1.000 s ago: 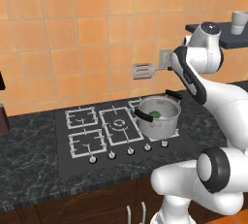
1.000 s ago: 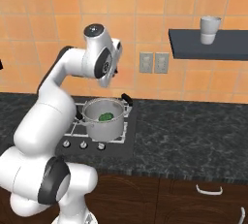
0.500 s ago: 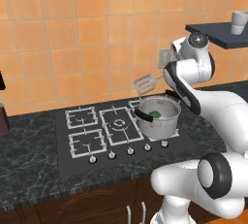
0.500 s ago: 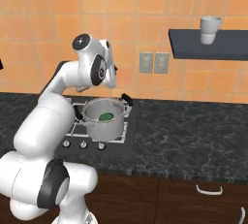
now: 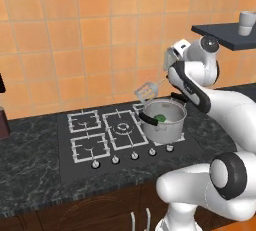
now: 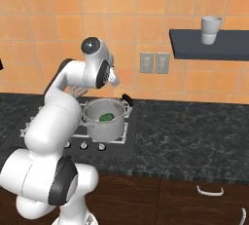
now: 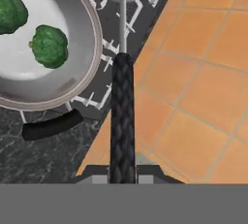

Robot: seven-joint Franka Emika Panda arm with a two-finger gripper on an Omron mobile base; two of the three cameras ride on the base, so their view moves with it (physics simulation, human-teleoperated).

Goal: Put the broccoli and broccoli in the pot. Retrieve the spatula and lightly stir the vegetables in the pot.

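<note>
The steel pot (image 5: 163, 129) stands on the right front burner, also visible from the other side (image 6: 102, 129). Two broccoli florets lie on its floor (image 7: 48, 46) (image 7: 9, 13), showing as green in the base views (image 5: 160, 118) (image 6: 107, 117). My gripper (image 7: 122, 177) is shut on the black handle of the spatula (image 7: 122, 121). The slotted silvery head (image 5: 146, 92) hangs tilted just above the pot's far rim, beside the tiled wall. From the hand, the pot rim (image 7: 95, 39) lies left of the handle.
Free burners of the cooktop (image 5: 120, 125) lie left of the pot. The orange tiled wall is close behind. A dark shelf with a white mug (image 5: 246, 22) (image 6: 210, 29) sits up right. Wall outlets (image 6: 154, 62) are behind the counter.
The arm has come down and the spatula head has dropped from well above the pot to just over its far rim. Pot and broccoli have not moved.
</note>
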